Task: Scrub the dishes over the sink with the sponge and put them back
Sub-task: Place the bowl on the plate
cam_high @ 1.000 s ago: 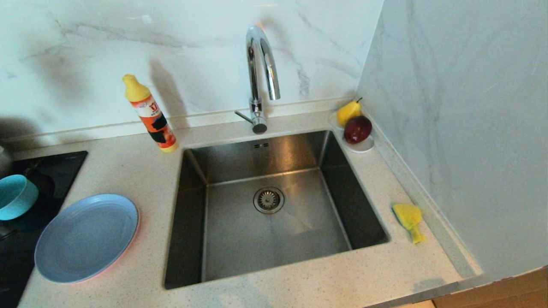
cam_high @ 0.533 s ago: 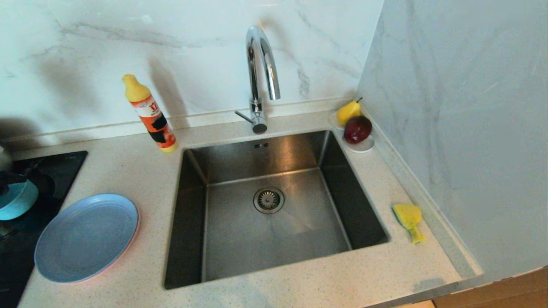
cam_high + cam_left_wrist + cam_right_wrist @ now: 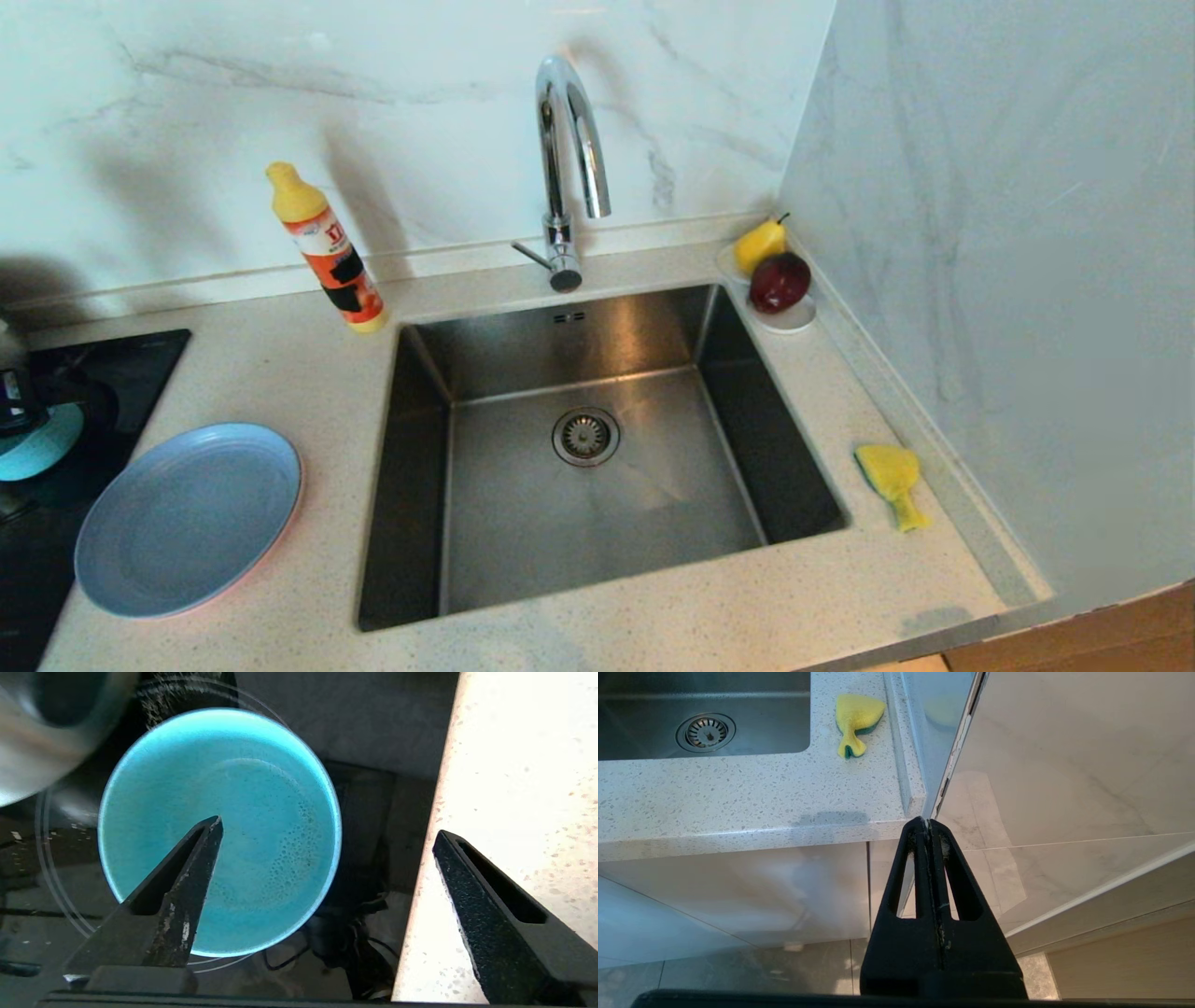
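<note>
Left wrist: open claw (image 3: 327, 833) straddles bowl (image 3: 261, 826) rim.

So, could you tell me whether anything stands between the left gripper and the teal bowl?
Nothing visible does. The left gripper hangs over the teal bowl with jaws wide open: one finger over its inside, the other outside its rim. A steel pot stands beside the bowl, outside the jaws.

Round light-blue plate (image 3: 187, 518) flat on pink plate's rim (image 3: 266, 569), small teal bowl (image 3: 219, 830) upright on black hob, yellow-green sponge (image 3: 892, 481) right of steel sink (image 3: 597, 448).
</note>
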{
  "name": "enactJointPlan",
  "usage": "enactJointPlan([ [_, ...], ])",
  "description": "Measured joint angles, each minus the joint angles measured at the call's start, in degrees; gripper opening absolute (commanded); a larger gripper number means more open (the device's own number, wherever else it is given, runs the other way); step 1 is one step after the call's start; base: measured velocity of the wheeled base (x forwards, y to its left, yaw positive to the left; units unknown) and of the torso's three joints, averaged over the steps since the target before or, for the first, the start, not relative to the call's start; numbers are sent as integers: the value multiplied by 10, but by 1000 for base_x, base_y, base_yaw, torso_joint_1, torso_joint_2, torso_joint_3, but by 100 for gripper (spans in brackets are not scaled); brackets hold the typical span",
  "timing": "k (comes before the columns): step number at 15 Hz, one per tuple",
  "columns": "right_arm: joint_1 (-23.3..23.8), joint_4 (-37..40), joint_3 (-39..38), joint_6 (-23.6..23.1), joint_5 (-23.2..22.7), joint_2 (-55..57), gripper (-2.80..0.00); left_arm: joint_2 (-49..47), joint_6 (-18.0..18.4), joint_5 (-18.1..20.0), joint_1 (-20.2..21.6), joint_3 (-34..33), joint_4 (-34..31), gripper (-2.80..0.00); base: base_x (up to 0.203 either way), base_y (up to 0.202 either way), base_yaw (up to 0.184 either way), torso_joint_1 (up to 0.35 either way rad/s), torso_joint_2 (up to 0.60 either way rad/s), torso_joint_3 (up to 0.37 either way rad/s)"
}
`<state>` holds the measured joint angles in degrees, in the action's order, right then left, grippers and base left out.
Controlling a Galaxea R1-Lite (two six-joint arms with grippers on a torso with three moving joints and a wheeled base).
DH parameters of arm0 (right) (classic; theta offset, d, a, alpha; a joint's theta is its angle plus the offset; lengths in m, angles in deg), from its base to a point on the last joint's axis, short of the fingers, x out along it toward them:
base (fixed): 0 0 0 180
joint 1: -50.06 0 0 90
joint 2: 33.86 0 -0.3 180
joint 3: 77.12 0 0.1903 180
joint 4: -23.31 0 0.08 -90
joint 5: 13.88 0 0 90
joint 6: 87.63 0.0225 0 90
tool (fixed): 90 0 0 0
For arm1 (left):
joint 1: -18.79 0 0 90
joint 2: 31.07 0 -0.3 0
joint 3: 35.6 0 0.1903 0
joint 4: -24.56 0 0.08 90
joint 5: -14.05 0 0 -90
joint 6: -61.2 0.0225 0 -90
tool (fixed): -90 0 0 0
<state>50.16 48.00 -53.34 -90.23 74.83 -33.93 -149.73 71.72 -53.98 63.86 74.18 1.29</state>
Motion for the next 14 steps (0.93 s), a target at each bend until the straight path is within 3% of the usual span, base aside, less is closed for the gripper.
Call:
enactJointPlan([
  [14, 0, 0, 0, 0, 0, 0, -280, -35, -5, 2, -4, -1, -1, 0, 0, 0, 0, 0, 0, 0],
])
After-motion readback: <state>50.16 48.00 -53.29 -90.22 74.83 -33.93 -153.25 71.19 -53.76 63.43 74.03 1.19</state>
